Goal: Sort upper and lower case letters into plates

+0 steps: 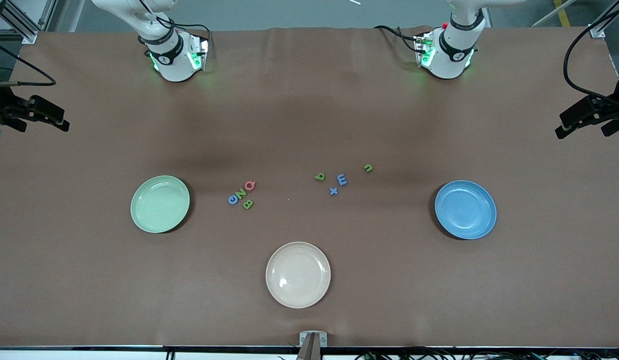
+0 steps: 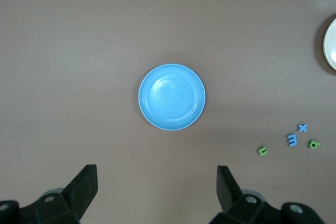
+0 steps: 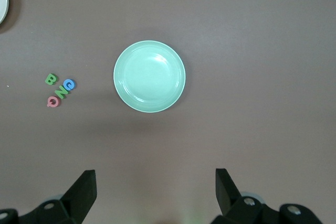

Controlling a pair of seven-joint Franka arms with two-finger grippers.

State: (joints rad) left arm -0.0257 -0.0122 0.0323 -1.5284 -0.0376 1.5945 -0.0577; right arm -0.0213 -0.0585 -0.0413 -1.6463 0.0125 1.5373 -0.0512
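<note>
Front view: the brown table (image 1: 309, 100) is seen with three plates laid on it. The green plate (image 1: 160, 204) lies toward the right arm's end, the blue plate (image 1: 465, 209) toward the left arm's end, and a cream plate (image 1: 298, 274) between them, nearer the camera. Two clusters of small letters are found between the coloured plates: capitals (image 1: 242, 194) nearer the green plate, lowercase letters (image 1: 338, 176) nearer the blue one. No letter is seen in any plate. The left gripper (image 2: 157, 187) is held high over the blue plate, fingers apart; the right gripper (image 3: 156, 187) over the green plate, fingers apart.
</note>
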